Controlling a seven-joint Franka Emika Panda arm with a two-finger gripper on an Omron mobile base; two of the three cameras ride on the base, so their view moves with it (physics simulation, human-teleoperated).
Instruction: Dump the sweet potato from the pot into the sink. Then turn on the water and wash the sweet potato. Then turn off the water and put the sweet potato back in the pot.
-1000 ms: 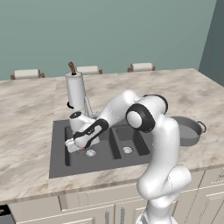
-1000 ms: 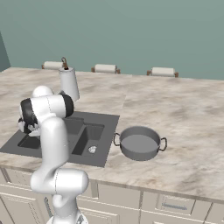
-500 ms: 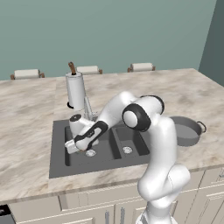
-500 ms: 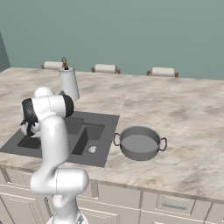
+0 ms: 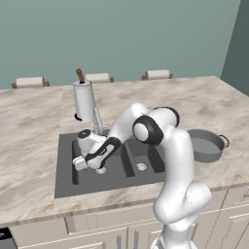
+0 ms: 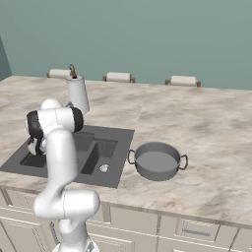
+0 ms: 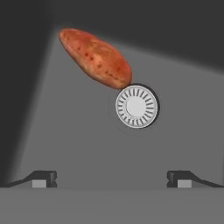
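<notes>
1. Pincer [image 7: 111, 177] low in the sink's [image 5: 65, 182] left basin, tips spread wide, holding nothing.
2. Sweet potato [image 7: 95, 57] lies on basin floor (one end touching the round drain [image 7: 136, 106]).
3. Pot [image 6: 157, 161] upright on counter [image 6: 206, 128], right of sink.

text: none readable — labels: none — signs: none

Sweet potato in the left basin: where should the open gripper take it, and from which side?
Grip the sweet potato across its thick middle, coming from above with fingers straddling its short width. It lies flat on the sink floor beside the drain, ends tapered.
</notes>
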